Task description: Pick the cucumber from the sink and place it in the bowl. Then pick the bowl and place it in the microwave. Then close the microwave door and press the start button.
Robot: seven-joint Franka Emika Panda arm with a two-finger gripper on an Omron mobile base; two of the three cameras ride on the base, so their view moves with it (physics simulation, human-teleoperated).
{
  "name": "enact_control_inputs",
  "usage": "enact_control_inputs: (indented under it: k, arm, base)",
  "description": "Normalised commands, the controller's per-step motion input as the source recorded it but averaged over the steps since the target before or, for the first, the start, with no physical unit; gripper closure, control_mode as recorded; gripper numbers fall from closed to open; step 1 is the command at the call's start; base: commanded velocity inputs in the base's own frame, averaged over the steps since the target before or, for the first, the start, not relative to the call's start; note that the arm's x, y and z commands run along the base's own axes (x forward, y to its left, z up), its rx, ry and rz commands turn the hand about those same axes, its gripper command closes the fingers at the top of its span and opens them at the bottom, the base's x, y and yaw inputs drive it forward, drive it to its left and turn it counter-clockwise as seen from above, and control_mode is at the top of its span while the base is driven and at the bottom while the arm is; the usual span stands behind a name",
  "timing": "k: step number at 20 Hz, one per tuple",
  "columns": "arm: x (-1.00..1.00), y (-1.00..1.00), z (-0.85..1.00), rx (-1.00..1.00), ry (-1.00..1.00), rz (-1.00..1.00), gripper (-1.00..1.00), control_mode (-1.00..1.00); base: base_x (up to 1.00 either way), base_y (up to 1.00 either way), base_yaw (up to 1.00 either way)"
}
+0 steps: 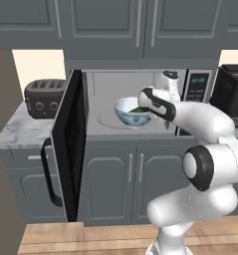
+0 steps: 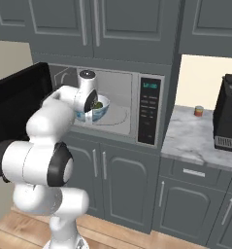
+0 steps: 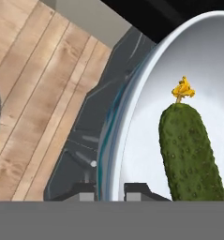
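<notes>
At the mouth of the large silver-grey microwave [image 1: 140, 102], the small round white bowl with a bluish outer pattern [image 1: 132, 111] is held by its rim in the two-finger gripper [image 3: 108, 190]. From the hand view, 1 dark fingertip is seen outside the bowl wall and 1 inside it, so the pincer is judged to be pinched on the rim rather than spread or fully pressed together. A rim grip of this kind is presumably chosen because the bowl is too wide to be spanned whole.

The short dark green cucumber with a yellow flower stub [image 3: 190, 152] is seen lying inside the bowl on its pale interior, near the wall beside the gripped edge; the first part of the task is therefore taken as done. The bowl is positioned over the round glass turntable [image 1: 110, 119], though whether it rests on it or hangs just above cannot be told.

The wide black-windowed microwave door with a dark bar handle [image 1: 68, 149] is swung fully outward to the left, leaving the cavity free for the arm. Release of the bowl, closing of the door and pressing of the start button on the right-hand control panel [image 2: 149, 109] are judged to remain.
</notes>
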Motion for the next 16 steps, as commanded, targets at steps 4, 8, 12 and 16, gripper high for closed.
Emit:
enact_control_inputs:
  k: [4, 8, 12, 16]
  arm:
    - [0.92, 0.02, -0.19, -0.11, 0.0, 0.16, 1.0, -1.0]
    - [0.75, 0.0, -0.34, -0.11, -0.01, 0.04, 1.0, -1.0]
    - [0.54, 0.0, -0.6, -0.07, -0.1, 0.01, 1.0, -1.0]
    - [0.32, 0.0, -0.53, -0.1, -0.21, 0.01, 1.0, -1.0]
  base:
    - [0.0, 0.0, 0.0]
    - [0.0, 0.0, 0.0]
    - [0.0, 0.0, 0.0]
    - [0.0, 0.0, 0.0]
